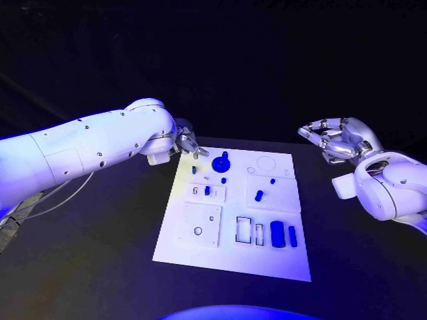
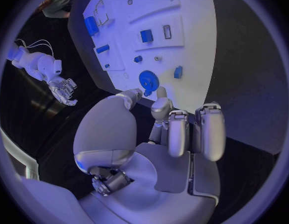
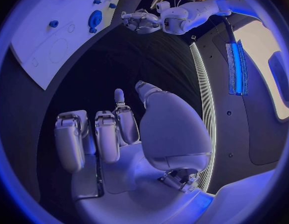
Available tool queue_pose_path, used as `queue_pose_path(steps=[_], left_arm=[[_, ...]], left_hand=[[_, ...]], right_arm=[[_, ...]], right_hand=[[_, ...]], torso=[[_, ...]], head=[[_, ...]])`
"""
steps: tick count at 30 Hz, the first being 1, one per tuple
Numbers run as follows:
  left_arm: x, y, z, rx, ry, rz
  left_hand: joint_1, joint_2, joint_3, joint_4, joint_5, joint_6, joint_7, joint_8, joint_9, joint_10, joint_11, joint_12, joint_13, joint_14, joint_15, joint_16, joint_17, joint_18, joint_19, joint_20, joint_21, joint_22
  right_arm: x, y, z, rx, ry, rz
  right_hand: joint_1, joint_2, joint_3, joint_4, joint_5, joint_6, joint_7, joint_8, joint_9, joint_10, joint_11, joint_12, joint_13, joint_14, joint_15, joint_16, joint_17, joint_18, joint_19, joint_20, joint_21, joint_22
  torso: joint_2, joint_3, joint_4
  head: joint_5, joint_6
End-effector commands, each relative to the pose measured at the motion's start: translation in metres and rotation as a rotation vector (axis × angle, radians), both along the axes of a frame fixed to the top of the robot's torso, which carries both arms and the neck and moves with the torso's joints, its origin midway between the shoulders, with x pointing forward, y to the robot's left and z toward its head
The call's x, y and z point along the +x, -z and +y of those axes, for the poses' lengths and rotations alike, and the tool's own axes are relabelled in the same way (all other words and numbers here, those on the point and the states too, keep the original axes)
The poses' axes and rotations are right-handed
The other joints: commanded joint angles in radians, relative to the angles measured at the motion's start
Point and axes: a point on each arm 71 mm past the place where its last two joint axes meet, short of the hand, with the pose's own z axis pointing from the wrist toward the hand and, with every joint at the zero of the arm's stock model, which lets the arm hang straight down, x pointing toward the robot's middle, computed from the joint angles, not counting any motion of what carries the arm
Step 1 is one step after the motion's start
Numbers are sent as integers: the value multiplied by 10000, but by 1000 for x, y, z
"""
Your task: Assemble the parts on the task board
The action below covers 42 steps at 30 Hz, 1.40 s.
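Task board (image 1: 235, 250) lies mid-table, long axis running near to far. Left hand (image 1: 187, 145), empty with fingers nearly closed, hovers at its far-left corner, nearer than the empty, nearly closed right hand (image 1: 337, 141). Blue gear (image 1: 221, 161) sits just right of the left hand.

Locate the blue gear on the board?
Head view: the blue gear sits at the task board's far edge, left of centre, just beside the left hand.

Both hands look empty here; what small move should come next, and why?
Probably the left hand lowers onto the blue gear: it hovers nearly closed at the task board's far corner, nearest that part, while the right hand is off the board.
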Motion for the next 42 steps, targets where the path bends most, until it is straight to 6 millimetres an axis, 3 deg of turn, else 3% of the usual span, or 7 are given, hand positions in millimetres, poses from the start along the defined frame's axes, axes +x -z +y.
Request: queue_pose_path(steps=[1, 9, 15, 18, 32, 36, 42], left_arm=[[3, 1, -1, 168, 437, 361], [13, 9, 5, 659, 338, 625], [17, 17, 9, 896, 253, 876], [18, 20, 10, 973, 227, 951], [17, 30, 11, 1051, 267, 1266], [17, 32, 10, 1007, 316, 1339], [15, 33, 9, 994, 398, 1457]], left_hand=[[87, 48, -101, 2, 59, -202, 132, -258, -148, -271, 95, -305, -355, 1060, 125, 36, 2635, 113, -71, 92, -88, 429], [99, 59, -128, 2, 45, -188, 146, -303, -185, -271, 113, -297, -349, 1060, 148, 36, 2635, 112, -69, 117, -86, 438], [99, 59, -128, 2, 45, -188, 146, -303, -185, -271, 113, -297, -349, 1060, 148, 36, 2635, 112, -69, 117, -86, 438], [96, 74, -139, 7, 34, -174, 148, -316, -199, -266, 117, -290, -345, 1060, 154, 36, 2635, 113, -72, 126, -89, 434], [99, 114, -156, 5, 23, -114, 141, -320, -217, -228, 116, -239, -294, 1060, 161, 36, 2635, 111, -64, 142, -81, 453], [113, 132, -168, 0, 19, -62, 130, -314, -225, -219, 111, -227, -289, 1060, 161, 36, 2635, 111, -64, 150, -80, 457], [126, 139, -184, -3, 14, -15, 120, -310, -233, -194, 104, -197, -262, 1060, 158, 36, 2635, 107, -53, 154, -71, 477]], right_arm=[[0, 0, 1, 8, -79, -57], [0, 0, 2, 13, -98, -50], [0, 0, 3, 16, -123, -44], [0, 0, 3, 27, -171, -48], [-1, 0, 5, 43, -239, -41], [-1, 1, 6, 44, -246, -41], [0, 1, 6, 45, -248, -43]], right_hand=[[-35, -9, -50, 32, 66, -62, 16, 39, 11, 5, 0, -7, 767, 978, -33, -41, 2217, -44, 825, -41, -37, 2417], [-24, -6, -54, 29, 90, -65, 15, 44, 13, 3, -1, -9, 764, 979, -35, -41, 2219, -44, 826, -43, -36, 2417], [-11, 0, -56, 27, 117, -67, 14, 51, 16, 3, -3, -10, 763, 977, -36, -42, 2214, -43, 822, -44, -42, 2414], [-3, 0, -59, 24, 133, -70, 14, 55, 17, 0, -4, -12, 760, 977, -36, -43, 2212, -41, 817, -45, -50, 2409], [3, -2, -62, 21, 143, -72, 14, 57, 18, 2, -4, -10, 763, 977, -37, -43, 2214, -43, 824, -46, -40, 2415], [33, 2, -65, 9, 180, -74, 12, 69, 22, 5, -7, -7, 766, 977, -39, -44, 2212, -41, 818, -48, -50, 2410], [33, 2, -65, 9, 180, -74, 12, 69, 22, 5, -7, -7, 766, 977, -39, -44, 2212, -41, 818, -48, -50, 2410]], torso=[[23, -11, -7], [44, -16, -2], [24, -13, -14], [23, -16, -9], [10, -4, 3], [0, -11, -5], [12, -1, -7]], head=[[28, -2], [86, 78], [114, 46], [90, 120], [51, 39], [67, -38], [96, -19]])
